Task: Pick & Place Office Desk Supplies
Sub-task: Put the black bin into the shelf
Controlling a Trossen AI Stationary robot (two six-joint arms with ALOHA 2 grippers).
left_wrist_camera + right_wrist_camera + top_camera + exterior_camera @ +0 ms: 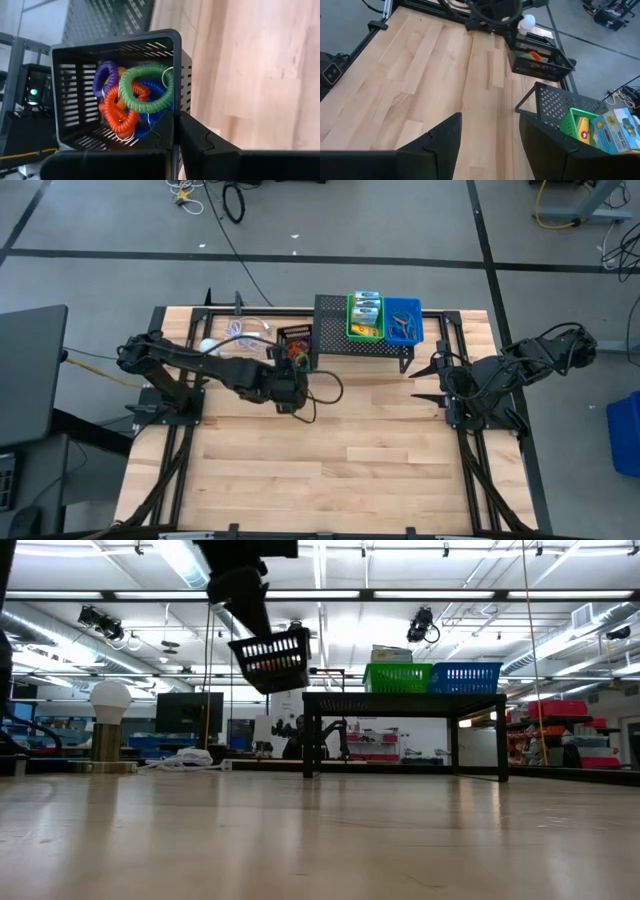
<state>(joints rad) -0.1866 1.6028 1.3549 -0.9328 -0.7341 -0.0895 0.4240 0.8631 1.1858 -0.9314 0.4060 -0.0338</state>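
Note:
A black slotted basket [115,50] holds coiled loops [135,100] in green, orange, blue and purple. My left gripper [176,131] is shut on it near the table's middle [292,370], and the basket [270,660] hangs tilted above the table. On a black mesh stand [335,330] at the far edge sit a green basket [365,317] with yellow crayon boxes and a blue basket [403,320] with loops. My right gripper [490,137] waits open at the right [432,380], holding nothing. My left gripper pinches the basket's side wall at its top rim [176,117], one finger inside the basket and one outside. The basket is lifted clear of the table and tilted, with the loops lying against its lower side.
A white light bulb and a white coiled cable [250,330] lie at the far left, behind the left arm. The wooden table top [330,460] stretches bare toward the near edge. Black frame rails run along both sides.

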